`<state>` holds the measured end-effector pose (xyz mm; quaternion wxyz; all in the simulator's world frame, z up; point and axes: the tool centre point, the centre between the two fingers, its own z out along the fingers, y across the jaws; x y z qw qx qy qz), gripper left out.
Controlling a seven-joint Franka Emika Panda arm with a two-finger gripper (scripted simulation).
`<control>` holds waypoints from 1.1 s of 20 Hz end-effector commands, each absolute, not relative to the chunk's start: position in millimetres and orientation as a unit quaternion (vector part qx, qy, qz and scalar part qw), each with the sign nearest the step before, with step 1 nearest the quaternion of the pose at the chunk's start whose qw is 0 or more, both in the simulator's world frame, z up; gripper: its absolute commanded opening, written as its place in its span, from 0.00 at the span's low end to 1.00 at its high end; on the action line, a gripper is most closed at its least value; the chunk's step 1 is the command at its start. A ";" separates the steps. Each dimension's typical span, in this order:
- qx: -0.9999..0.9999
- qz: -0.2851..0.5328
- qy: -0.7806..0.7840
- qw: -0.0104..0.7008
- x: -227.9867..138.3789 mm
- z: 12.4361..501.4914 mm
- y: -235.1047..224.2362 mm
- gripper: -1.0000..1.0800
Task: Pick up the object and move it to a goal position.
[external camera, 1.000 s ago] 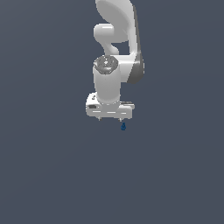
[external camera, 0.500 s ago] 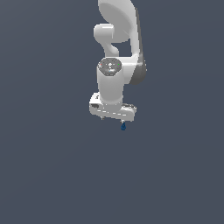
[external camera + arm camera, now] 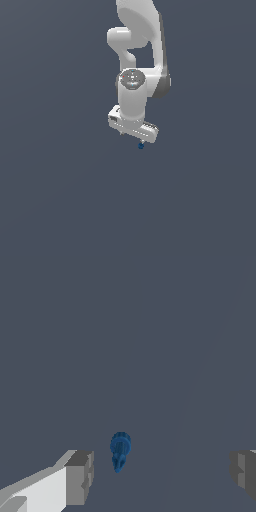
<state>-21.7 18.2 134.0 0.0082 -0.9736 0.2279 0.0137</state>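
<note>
The object is a tiny dark-blue teardrop blob lying on the flat grey floor, just below the white hand in the exterior view. My gripper hangs over it from the white arm, its fingers barely showing there. In the wrist view the object lies between the two grey-tipped fingers, nearer to one finger than to the other, and touches neither. The gripper is open wide and holds nothing.
Only the plain dark grey floor surrounds the arm. The white arm rises above the hand and fills the upper middle of the exterior view.
The hand has shifted a little toward the exterior view's right and down, closer over the object. The blue object has not moved. The jaws stay open.
</note>
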 end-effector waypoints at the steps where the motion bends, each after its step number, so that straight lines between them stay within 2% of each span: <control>1: -0.966 0.013 0.258 0.007 -23.5 130.6 22.5 0.96; 22: -0.870 0.006 0.493 0.002 -41.0 104.2 54.4 0.96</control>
